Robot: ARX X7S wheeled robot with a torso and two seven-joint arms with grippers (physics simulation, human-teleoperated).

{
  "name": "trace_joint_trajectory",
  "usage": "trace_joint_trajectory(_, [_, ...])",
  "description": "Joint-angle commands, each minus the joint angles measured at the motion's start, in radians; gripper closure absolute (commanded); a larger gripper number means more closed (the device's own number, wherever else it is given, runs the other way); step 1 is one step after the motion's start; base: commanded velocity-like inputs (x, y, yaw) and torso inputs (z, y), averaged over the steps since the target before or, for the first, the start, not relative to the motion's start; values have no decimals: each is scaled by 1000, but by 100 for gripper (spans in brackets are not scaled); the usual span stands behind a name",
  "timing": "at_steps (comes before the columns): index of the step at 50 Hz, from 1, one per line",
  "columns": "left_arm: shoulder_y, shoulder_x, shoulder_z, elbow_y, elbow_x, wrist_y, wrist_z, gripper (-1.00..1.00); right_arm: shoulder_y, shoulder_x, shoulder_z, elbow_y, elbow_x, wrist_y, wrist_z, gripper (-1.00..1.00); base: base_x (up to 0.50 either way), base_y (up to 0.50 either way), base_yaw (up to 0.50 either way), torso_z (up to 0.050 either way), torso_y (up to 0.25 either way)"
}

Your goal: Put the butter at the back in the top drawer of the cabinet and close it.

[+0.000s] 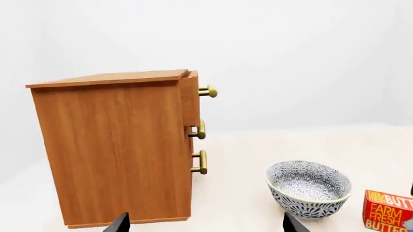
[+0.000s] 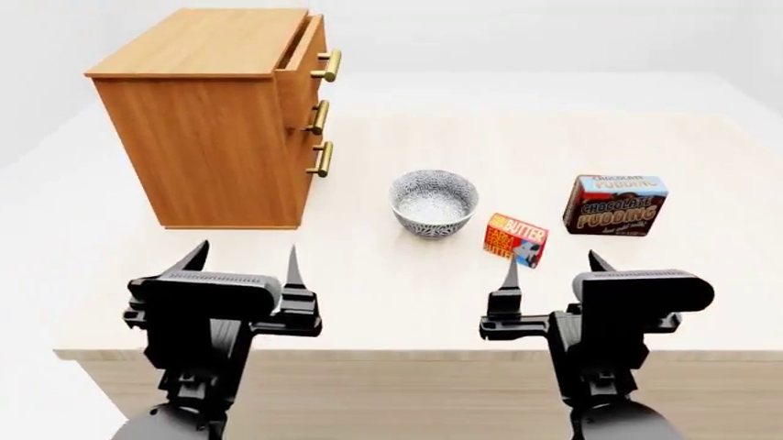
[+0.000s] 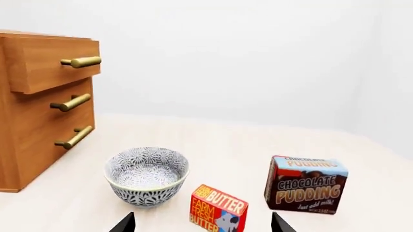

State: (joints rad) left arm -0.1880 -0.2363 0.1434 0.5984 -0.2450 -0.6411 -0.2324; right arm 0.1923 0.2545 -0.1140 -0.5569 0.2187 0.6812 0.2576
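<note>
The butter [image 2: 515, 239] is a small red, yellow and blue box standing on the table, right of the bowl; it also shows in the right wrist view [image 3: 218, 209] and at the edge of the left wrist view [image 1: 387, 210]. The cabinet [image 2: 208, 115] stands at the back left. Its top drawer [image 2: 303, 57] is pulled out a little, as the right wrist view [image 3: 51, 65] and left wrist view [image 1: 189, 96] show. My left gripper [image 2: 242, 261] is open and empty in front of the cabinet. My right gripper [image 2: 553, 266] is open and empty, just in front of the butter.
A patterned bowl [image 2: 434, 203] stands between cabinet and butter. A brown-and-blue chocolate pudding box [image 2: 615, 204] stands right of the butter. The table's front edge [image 2: 404, 353] runs just under both grippers.
</note>
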Motion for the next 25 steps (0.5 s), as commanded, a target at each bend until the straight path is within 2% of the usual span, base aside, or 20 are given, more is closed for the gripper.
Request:
trace_joint_trajectory(1, [-62,-16,-5,103,-33,-153,-24,-100,82,23,1,-99,45,180,0,-100,0,0,0,0,0])
trace_joint_trajectory(13, [-63,-21,-10,154,-50,-184,-38,-100,82,29,1,-132,54,186,4,-100,53,-47,0,0,0])
trace_joint_trajectory(25, [-15,-29,-23,186,-40,-111,-47,-100,13,36,2,-197,34,85,16,-100,460,-72,0,0,0])
